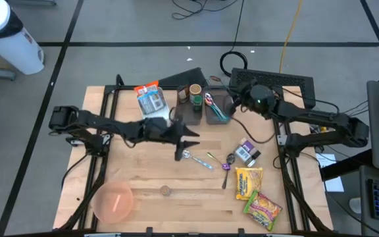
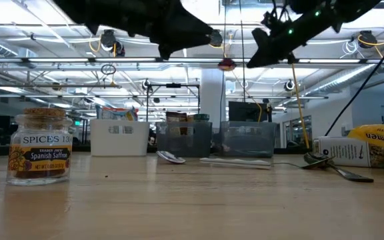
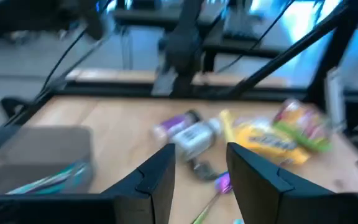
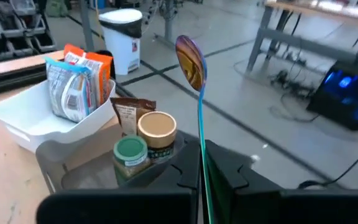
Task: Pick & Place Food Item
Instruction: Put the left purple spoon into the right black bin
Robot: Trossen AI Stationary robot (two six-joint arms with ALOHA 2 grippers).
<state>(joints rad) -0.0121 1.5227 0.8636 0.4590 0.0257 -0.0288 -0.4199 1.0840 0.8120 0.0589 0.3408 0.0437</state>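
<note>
I have the right gripper (image 4: 202, 163) clamped shut on a spoon (image 4: 192, 61), which stands up from between the fingers with its iridescent bowl at the top. That arm reaches in from the right edge of the worktop (image 1: 143, 174), elbow bent, with its wrist raised above the grey bin (image 1: 218, 107) at the back edge. Through its camera I see two jars and a brown packet in the neighbouring bin (image 1: 191, 105), and bagged food in the white tray (image 4: 36, 121) beside that.

My left gripper (image 1: 188, 139) is stretched from the left edge toward the middle of the worktop, held level and well above the wood. Its fingers (image 3: 157, 177) stand partly apart with nothing between them.

The food packets (image 1: 254, 193) lie flat near the front right corner, apart from both grippers. A saffron jar (image 2: 39, 146) stands near the front edge, and a pink bowl (image 1: 114, 201) sits at the front left corner.
</note>
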